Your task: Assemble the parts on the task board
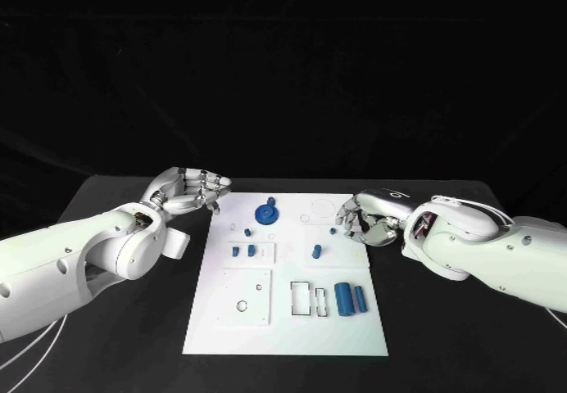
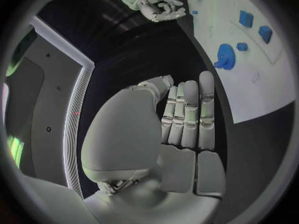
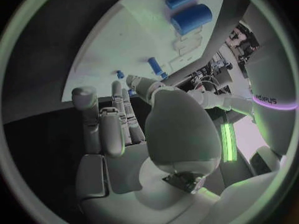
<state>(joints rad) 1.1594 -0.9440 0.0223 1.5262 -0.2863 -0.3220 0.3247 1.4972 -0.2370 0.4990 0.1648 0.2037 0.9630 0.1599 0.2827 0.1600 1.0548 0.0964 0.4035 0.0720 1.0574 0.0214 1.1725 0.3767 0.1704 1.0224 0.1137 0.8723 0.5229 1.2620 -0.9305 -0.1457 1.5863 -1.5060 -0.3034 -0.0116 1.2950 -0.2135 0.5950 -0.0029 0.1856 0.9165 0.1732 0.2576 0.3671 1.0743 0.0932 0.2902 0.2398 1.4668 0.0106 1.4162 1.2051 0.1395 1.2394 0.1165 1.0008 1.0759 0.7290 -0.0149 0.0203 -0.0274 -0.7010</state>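
- Two silver hands are flanking your white task board [image 1: 288, 327]: left hand [image 1: 189, 190] curling in, holding nothing.
- Right hand [image 1: 369, 219] curling likewise, empty, beside a small blue peg.

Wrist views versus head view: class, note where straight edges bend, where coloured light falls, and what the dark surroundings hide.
Left wrist view: the white rectangular task board has a curved edge from fisheye distortion. Right wrist view: green light tints the circle's rim and the silver right hand. Head view: the board's edges run straight, and the background beyond the black table is lost in darkness.
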